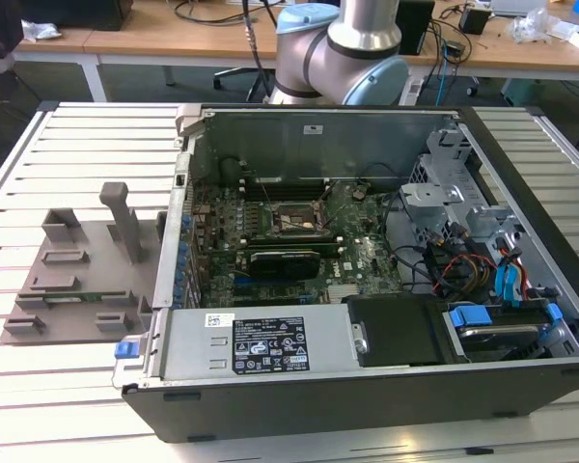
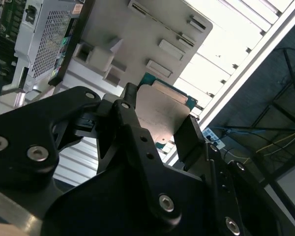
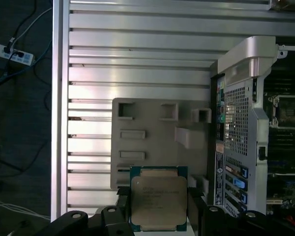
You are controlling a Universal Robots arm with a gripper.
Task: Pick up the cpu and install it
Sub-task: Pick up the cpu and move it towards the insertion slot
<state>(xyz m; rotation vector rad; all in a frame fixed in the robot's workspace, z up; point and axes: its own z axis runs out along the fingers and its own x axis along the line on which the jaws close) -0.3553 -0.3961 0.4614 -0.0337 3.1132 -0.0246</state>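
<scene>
The cpu (image 3: 158, 196) is a flat square chip with a silvery-grey top and a green rim. My gripper (image 3: 158, 209) is shut on it, one black finger (image 3: 122, 216) against each side. In the second wrist view the cpu (image 2: 160, 108) shows its broad face at a slant between the same fingers (image 2: 187, 137), held in the air above the grey tray (image 2: 137, 34). The open computer case (image 1: 367, 280) lies on the slatted table. Its bare square cpu socket (image 1: 294, 224) sits mid-motherboard and also appears in the first wrist view as the socket (image 3: 287, 110). The arm's base (image 1: 338, 48) stands behind the case.
A grey plastic tray (image 1: 77, 280) with upright pegs lies on the exterior view's left of the case. Inside the case are a black card (image 1: 285, 262), cables (image 1: 463, 265), blue drive clips (image 1: 516, 280) and a power supply (image 1: 261, 342). The slatted metal table (image 1: 96, 125) surrounds everything.
</scene>
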